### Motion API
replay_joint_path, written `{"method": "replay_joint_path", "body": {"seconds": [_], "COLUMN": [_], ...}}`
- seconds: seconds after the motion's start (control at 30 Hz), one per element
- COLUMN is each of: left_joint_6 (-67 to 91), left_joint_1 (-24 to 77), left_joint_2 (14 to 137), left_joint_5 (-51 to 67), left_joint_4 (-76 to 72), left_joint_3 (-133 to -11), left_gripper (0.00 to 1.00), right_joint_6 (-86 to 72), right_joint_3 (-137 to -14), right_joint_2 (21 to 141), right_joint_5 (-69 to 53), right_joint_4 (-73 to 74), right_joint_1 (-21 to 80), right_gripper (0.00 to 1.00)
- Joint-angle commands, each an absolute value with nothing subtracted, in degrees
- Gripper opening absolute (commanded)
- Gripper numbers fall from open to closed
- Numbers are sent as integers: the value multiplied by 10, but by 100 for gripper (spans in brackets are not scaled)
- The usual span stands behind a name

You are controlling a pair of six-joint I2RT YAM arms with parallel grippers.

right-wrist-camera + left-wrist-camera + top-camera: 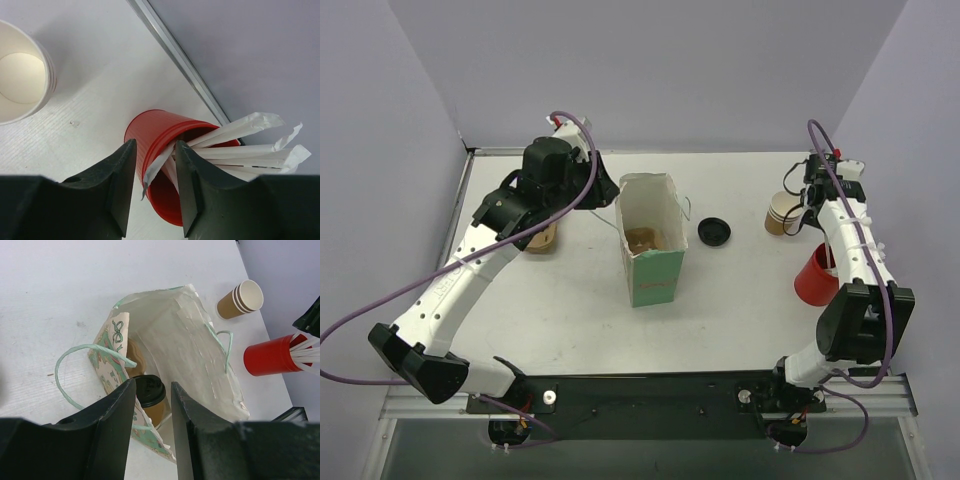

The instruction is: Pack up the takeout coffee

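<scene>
Listing, largest first. Item one, desk (pixel 740 300), white. Item two, paper bag (pixel 650 240), the landmark: upright, mouth open, tan insert (pixel 645 238) on its floor. Item three, left end effector (pixel 153 386), left of the bag, open and empty; the takeout coffee (pixel 150 396) is inside the bag behind its printed wall. Item four, right end effector (pixel 154 150), far right of the bag, astride a wrapped straw (pixel 157 167) in the red cup (pixel 145 130); pinched or free, cannot tell. Item five, black lid (pixel 715 232), loose, right of the bag. Step judged: coffee already in bag, getting a straw. Next move calls for taking a straw from the red cup with the right end effector.
</scene>
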State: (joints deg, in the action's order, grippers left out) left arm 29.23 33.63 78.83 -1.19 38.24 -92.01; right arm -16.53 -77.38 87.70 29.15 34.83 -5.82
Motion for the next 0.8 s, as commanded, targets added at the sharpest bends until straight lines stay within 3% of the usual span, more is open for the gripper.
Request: {"method": "replay_joint_path", "body": {"seconds": [0.0,0.27,0.77], "left_joint_6": [283,285,284], "left_joint_1": [330,327,320], "left_joint_2": [767,769,772], "left_joint_5": [-7,-6,-4], "left_joint_4": [347,345,345], "left_joint_3": [-933,-930,-925], "left_gripper": [44,44,44], "right_joint_6": [-155,-151,-160], "right_joint_3": [-802,-844,-990], "right_joint_2": [891,907,856], "right_joint_5": [322,357,330], "right_joint_4": [356,400,526], "right_joint_1": [-47,-30,-20], "right_gripper": [30,1,0]}}
